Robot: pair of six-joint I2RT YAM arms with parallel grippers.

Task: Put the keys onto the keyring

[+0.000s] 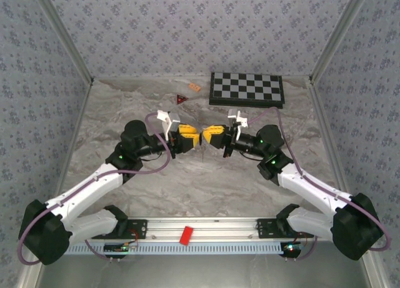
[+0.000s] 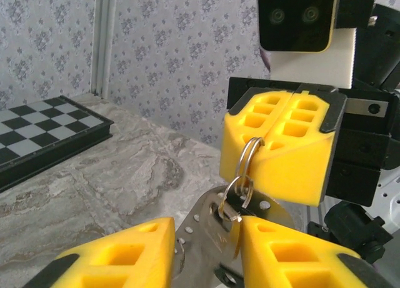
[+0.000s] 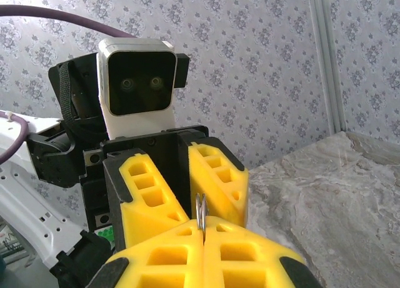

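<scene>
Both grippers meet above the middle of the marble table (image 1: 206,188). My right gripper (image 1: 210,136) is shut on the keyring (image 3: 201,214), a thin double wire loop standing up from its closed yellow fingertips. From the left wrist, the keyring (image 2: 244,162) hangs out of the right gripper (image 2: 275,133) and runs through the hole of a flat silvery key (image 2: 206,233). The key sits between the yellow fingers of my left gripper (image 2: 206,250), not yet touching both of them. My left gripper (image 1: 189,139) faces the right one tip to tip.
A folded chessboard (image 1: 245,89) lies at the back right of the table. A small red triangle (image 1: 182,99) and an orange chip (image 1: 194,87) lie at the back centre. A red block (image 1: 185,235) sits on the front rail. Patterned walls enclose three sides.
</scene>
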